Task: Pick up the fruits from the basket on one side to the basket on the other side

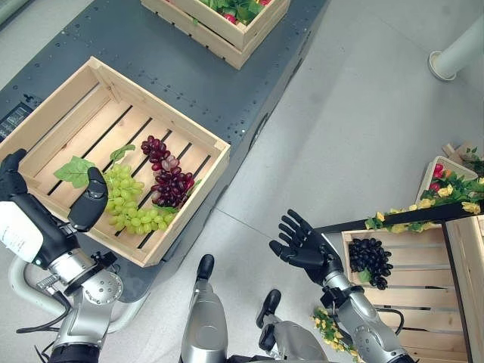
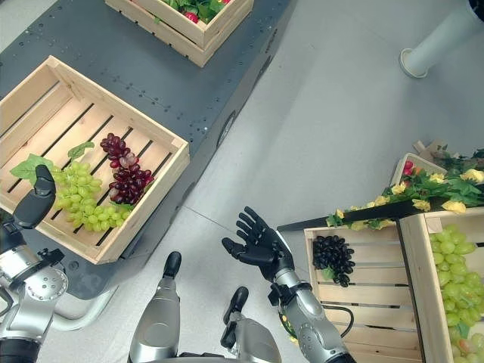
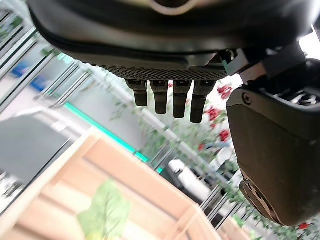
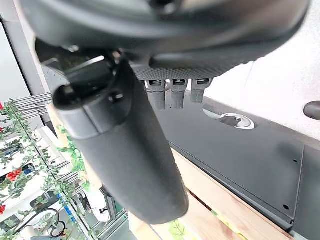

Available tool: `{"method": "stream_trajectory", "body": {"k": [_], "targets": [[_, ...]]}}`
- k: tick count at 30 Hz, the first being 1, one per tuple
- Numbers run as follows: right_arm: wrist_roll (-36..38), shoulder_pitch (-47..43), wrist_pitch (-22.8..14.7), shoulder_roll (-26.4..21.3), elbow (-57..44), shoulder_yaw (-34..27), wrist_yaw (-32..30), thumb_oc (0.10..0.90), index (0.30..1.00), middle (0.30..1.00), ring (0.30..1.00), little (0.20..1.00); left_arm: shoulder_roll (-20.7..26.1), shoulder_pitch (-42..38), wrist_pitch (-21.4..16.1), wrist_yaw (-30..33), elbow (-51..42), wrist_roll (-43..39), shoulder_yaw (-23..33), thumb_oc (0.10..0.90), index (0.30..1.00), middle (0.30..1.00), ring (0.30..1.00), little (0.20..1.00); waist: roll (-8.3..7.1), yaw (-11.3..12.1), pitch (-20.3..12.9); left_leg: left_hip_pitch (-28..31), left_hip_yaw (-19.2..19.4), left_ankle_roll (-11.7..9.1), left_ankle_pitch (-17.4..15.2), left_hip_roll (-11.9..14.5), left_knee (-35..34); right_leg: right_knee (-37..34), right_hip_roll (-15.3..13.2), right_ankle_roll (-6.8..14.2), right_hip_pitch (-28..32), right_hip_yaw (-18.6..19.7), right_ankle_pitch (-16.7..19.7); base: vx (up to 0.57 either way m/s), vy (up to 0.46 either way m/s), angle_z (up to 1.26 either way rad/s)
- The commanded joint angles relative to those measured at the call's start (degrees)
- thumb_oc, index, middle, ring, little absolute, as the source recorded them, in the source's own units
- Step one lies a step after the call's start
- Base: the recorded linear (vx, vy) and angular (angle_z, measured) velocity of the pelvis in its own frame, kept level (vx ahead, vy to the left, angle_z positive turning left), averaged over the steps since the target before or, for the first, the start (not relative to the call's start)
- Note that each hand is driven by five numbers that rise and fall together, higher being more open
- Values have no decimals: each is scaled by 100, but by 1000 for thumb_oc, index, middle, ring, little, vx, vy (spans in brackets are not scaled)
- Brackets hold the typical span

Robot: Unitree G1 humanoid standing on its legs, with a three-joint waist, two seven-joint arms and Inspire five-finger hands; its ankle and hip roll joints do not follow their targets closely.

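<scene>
While both hands hang empty with fingers spread wide, the fruit sits split between two crates: green grapes (image 1: pixel 128 203) and dark red grapes (image 1: pixel 168 180) lie in the left crate (image 1: pixel 190 214) at about nine o'clock, and a black grape bunch (image 1: pixel 370 261) rests in the right crate (image 1: pixel 427 281) at four o'clock. The left hand (image 1: pixel 85 203) hovers just over the near rim beside the green bunch, likely poised either to reach in or draw away. The right hand (image 1: pixel 300 243) floats over bare floor (image 1: pixel 340 128) between the crates, apart from everything. That middle gap is open for carrying across; the crate walls are the edges to lift over.
</scene>
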Motion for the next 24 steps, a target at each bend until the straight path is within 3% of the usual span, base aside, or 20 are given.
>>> {"method": "stream_trajectory", "body": {"k": [1, 5, 9, 14, 24], "targets": [[184, 2, -440, -91, -546, -94, 100, 800, 900, 900, 900, 900, 170, -205, -140, 23, 325, -75, 78, 800, 900, 900, 900, 900, 145, -219, -586, -191, 94, 231, -605, -497, 495, 585, 406, -356, -392, -152, -78, -2, 50, -2], [151, -52, -372, -115, -495, -63, 191, 800, 900, 900, 900, 900, 277, -433, -19, -83, 648, 28, -153, 800, 900, 900, 900, 900, 160, -317, -590, -209, 188, 234, -604, -465, 537, 584, 413, -353, -408, -82, -66, 4, 43, -3], [134, -178, -277, -161, -402, -67, 296, 800, 900, 900, 900, 900, 532, -815, 403, -220, 1243, 230, -486, 800, 900, 900, 900, 900, 180, -449, -570, -249, 290, 247, -589, -426, 589, 601, 403, -326, -457, -7, -29, -3, 36, -8], [128, -262, -199, -247, -372, -88, 362, 800, 900, 900, 900, 900, 743, -993, 622, -323, 1749, 357, -738, 800, 900, 900, 900, 900, 219, -536, -520, -313, 374, 243, -572, -397, 656, 616, 383, -304, -501, 41, -3, -10, 37, -7], [37, -398, -133, -306, -327, -53, 420, 800, 900, 900, 900, 900, 707, -1311, 569, -460, 2511, -85, -845, 800, 900, 900, 900, 900, 211, -622, -420, -488, 450, 235, -566, -332, 868, 757, 351, -314, -613, 44, -34, -9, 15, -2]]}}
